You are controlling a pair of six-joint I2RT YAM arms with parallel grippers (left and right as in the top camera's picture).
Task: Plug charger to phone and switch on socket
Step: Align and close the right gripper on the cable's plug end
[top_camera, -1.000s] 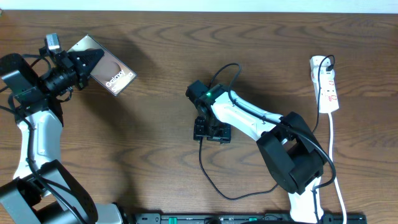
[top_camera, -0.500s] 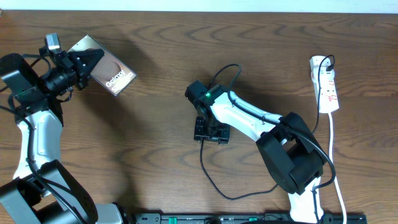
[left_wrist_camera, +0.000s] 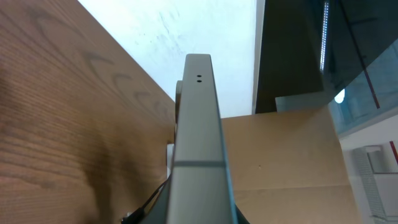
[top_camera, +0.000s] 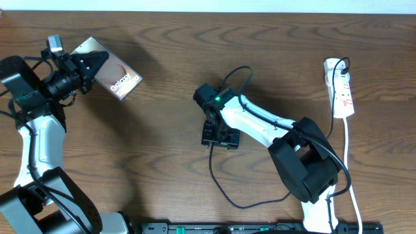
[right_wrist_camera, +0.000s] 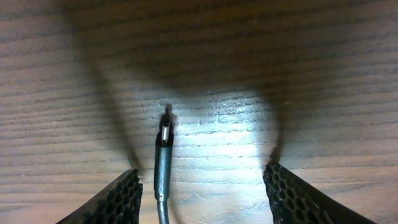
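The brown-bronze phone (top_camera: 116,77) with white "Galaxy" lettering is held in my left gripper (top_camera: 90,67) at the far left, lifted off the table. In the left wrist view its thin edge (left_wrist_camera: 199,137) points away from the camera. My right gripper (top_camera: 219,136) is open, low over the table's middle. The charger plug tip (right_wrist_camera: 165,132) lies on the wood between the open fingers (right_wrist_camera: 126,196), close to the left one. The thin black charger cable (top_camera: 224,195) loops toward the front. The white socket strip (top_camera: 342,88) lies at the far right.
The strip's white cord (top_camera: 350,169) runs along the right side to the front edge. A black plug (top_camera: 343,65) sits in the strip's far end. A black rail (top_camera: 247,229) lies along the front edge. Brown wood table throughout.
My right gripper has shifted very slightly left over the plug tip. The left arm and phone have not moved.
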